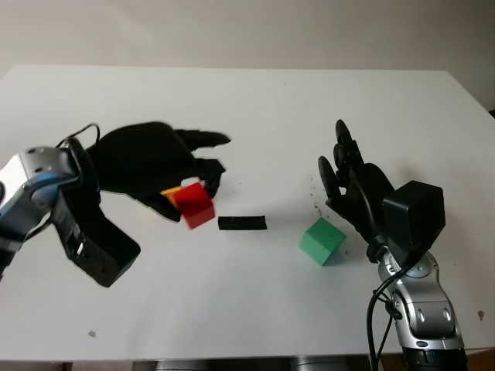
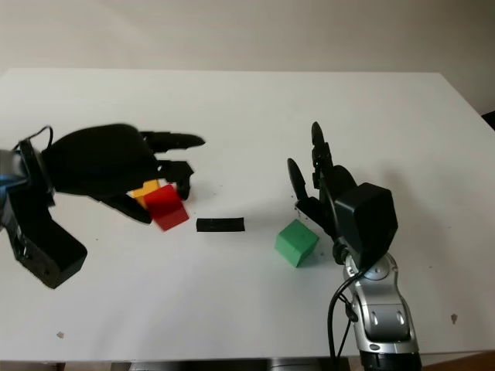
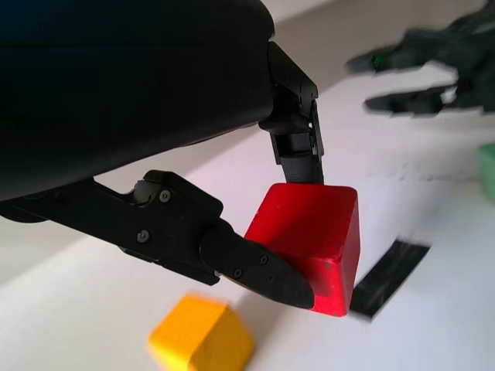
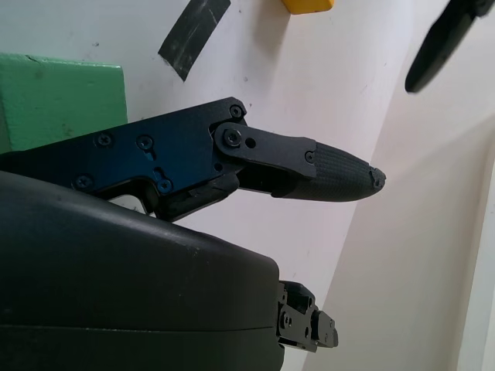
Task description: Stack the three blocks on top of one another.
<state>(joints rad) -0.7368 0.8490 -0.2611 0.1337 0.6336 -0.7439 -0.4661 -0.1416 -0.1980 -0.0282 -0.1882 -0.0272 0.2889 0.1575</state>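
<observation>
Left wrist view: the left hand (image 3: 263, 232) pinches the red wooden cube (image 3: 313, 243) just above the yellow wooden cube (image 3: 201, 340). The green cube (image 1: 322, 240) sits right, beside the open right hand (image 1: 344, 174).

Red block (image 3: 309, 236): smooth, slight gloss, rounded edges. Yellow block (image 3: 203, 338): smooth. Table (image 1: 255, 108): matt white. Black tape strip (image 1: 242, 223): matt. Left hand (image 3: 255, 232): matt black plastic, screws visible.

Setting: lab-style test bench | evidence: bare white tabletop (image 1: 255, 100) against a plain pale wall (image 1: 232, 31) (no furnishings) | black tape marker (image 1: 242, 223) near the tabletop's middle
</observation>
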